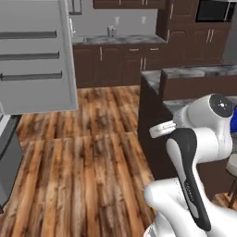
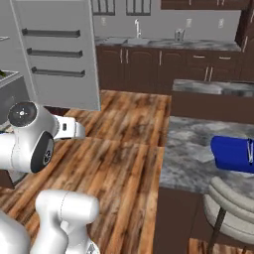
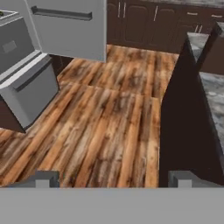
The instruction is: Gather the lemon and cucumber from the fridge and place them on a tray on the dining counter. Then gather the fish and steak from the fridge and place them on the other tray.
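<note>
We find no legible text, label, brand or number in any view. A faint marking runs along the arm's dark link (image 1: 190,190), but we cannot read it.

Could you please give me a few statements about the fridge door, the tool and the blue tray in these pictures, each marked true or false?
1. The fridge door stands open. True.
2. The tool is shut on a lemon. False: its jaws stand wide apart with only wooden floor between them.
3. A blue tray lies on the dining counter. True.
4. The blue tray holds a cucumber. False: nothing shows on its visible part.
5. A stool stands by the dining counter. True.
</note>
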